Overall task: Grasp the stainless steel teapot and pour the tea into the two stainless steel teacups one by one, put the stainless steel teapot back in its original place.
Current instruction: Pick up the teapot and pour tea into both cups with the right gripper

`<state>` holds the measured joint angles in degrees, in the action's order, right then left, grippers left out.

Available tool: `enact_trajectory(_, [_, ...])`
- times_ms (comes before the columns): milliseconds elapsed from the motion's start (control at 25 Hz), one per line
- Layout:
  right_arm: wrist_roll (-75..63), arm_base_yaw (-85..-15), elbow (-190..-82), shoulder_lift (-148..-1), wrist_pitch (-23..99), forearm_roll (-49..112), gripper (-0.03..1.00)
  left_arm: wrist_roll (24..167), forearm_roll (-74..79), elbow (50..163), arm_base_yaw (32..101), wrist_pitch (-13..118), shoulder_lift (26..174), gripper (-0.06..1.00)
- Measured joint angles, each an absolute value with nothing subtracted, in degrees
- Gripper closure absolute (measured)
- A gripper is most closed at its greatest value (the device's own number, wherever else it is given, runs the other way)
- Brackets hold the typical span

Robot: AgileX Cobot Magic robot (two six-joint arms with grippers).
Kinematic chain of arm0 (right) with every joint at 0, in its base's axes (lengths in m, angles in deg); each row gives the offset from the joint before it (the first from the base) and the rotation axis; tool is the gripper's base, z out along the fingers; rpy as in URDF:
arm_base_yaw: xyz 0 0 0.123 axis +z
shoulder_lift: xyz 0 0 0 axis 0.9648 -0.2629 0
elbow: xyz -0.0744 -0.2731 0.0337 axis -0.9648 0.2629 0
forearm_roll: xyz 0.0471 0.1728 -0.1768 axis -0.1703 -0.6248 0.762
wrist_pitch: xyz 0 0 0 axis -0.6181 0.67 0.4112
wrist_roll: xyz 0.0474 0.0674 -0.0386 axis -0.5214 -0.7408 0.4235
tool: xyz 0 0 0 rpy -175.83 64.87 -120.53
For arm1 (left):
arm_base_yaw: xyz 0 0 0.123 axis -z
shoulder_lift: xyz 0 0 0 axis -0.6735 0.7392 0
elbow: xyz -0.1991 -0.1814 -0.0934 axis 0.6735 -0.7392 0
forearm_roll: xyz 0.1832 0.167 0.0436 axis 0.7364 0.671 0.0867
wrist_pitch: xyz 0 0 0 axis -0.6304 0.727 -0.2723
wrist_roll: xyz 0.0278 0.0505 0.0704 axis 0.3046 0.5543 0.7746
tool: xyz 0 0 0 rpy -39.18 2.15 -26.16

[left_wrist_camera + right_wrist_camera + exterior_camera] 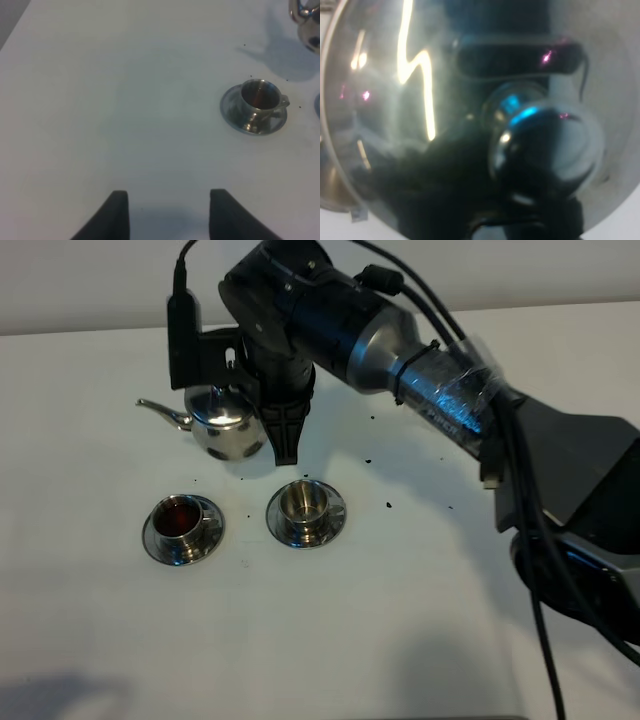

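Right gripper (283, 440) at stainless steel teapot (222, 422) handle, closed on it. Teapot at 11 o'clock of empty teacup (304, 505). Left gripper (169, 216) spread, holding nothing. Advise slow tilt, spout over cup.

Mirror-polished steel teapot (225, 425), glossy steel teacups (182, 520) (303, 504), matt white table (400, 620)
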<state>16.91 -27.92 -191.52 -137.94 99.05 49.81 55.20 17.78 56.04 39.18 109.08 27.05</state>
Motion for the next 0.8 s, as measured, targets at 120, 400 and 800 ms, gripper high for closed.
enact_trajectory(120, [16.1, -27.9, -187.6, -134.2, 99.0, 49.9, 0.79, 55.1, 17.8, 56.0, 39.2, 109.1, 27.0, 0.54])
enact_trajectory(400, [14.7, -27.8, -165.3, -121.2, 96.3, 54.3, 0.79, 55.1, 17.8, 56.0, 39.2, 109.1, 27.0, 0.54])
enact_trajectory(800, [12.6, -28.3, -138.3, -111.1, 75.8, 66.2, 0.79, 55.1, 17.8, 56.0, 39.2, 109.1, 27.0, 0.54])
